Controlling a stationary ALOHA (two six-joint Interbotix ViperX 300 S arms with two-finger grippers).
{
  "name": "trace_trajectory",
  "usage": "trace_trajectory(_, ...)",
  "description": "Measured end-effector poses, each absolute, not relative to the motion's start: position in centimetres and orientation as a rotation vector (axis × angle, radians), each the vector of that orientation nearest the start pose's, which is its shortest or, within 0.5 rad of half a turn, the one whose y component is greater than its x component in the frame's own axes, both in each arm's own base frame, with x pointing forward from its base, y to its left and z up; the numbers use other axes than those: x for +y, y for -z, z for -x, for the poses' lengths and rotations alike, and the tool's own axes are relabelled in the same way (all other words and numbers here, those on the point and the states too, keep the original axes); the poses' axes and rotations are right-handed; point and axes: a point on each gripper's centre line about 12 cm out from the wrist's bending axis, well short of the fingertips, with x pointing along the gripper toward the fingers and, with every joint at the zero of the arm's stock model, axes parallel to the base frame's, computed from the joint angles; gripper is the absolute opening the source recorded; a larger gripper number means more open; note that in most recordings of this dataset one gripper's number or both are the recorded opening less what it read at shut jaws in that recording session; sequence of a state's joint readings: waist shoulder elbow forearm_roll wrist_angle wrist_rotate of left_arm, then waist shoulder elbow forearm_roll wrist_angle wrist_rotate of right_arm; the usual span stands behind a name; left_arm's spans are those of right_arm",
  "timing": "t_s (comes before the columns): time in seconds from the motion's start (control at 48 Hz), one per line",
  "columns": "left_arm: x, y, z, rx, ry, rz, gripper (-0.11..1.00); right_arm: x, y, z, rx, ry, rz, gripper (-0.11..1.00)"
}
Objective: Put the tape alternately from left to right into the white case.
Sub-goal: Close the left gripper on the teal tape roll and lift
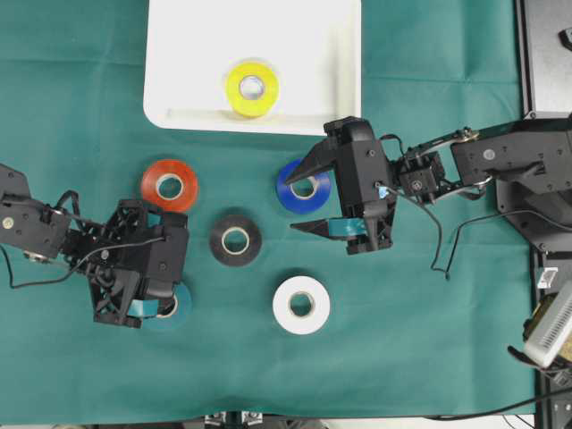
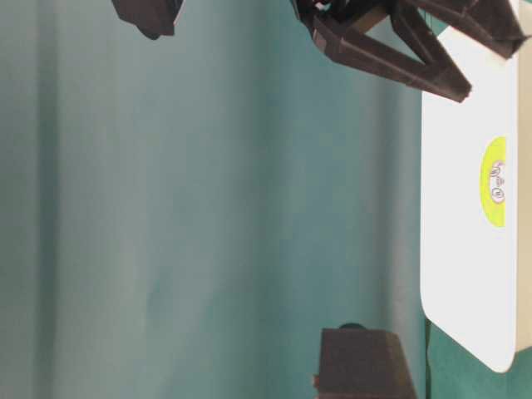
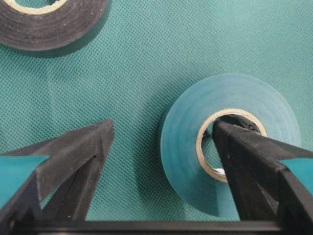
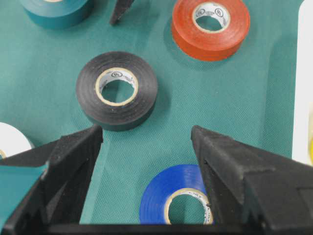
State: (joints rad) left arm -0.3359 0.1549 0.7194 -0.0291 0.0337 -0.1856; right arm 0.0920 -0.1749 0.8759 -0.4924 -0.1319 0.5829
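The white case [image 1: 179, 54] lies at the top with the yellow roll [image 1: 251, 88] inside it. On the green cloth lie the red [image 1: 170, 185], blue [image 1: 302, 186], black [image 1: 236, 239], white [image 1: 301, 305] and teal [image 1: 177, 308] rolls. My left gripper [image 3: 164, 125] is down at the teal roll [image 3: 186, 147]. One finger sits inside its cardboard core, and the other stands apart on the cloth, so the jaws are open. My right gripper [image 4: 146, 129] hovers wide open over the blue roll [image 4: 161, 196], which lies partly under one finger.
The black roll [image 3: 49, 24] lies close beyond the left gripper. In the right wrist view the black [image 4: 117, 90] and red [image 4: 210, 27] rolls lie ahead. The case's rim [image 2: 465, 249] shows at table level, with black equipment at the table's right edge [image 1: 545, 54].
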Motion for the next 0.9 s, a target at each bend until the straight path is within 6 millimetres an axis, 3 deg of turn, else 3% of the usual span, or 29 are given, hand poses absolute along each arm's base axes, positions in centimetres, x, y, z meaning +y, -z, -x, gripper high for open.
trace_trajectory(0.188,-12.3,-9.2,-34.9,0.930,0.216,0.045,0.10,3.9,-17.4,-33.2,0.592,-0.124,-0.082,0.81)
trace_trajectory(0.292,-12.2,-9.4,-34.8,0.931,0.217,0.042,-0.03,3.9,-17.4,-33.2,0.592,-0.124,-0.082,0.81)
trace_trajectory(0.709,-12.2,-9.9,-34.7,0.930,0.218,0.042,-0.03,3.9,-17.4,-33.2,0.592,-0.124,-0.082,0.81)
trace_trajectory(0.897,-12.5,-12.7,-34.7,0.858,0.235,0.056,-0.03,3.8,-17.4,-33.2,0.592,-0.122,-0.083,0.81)
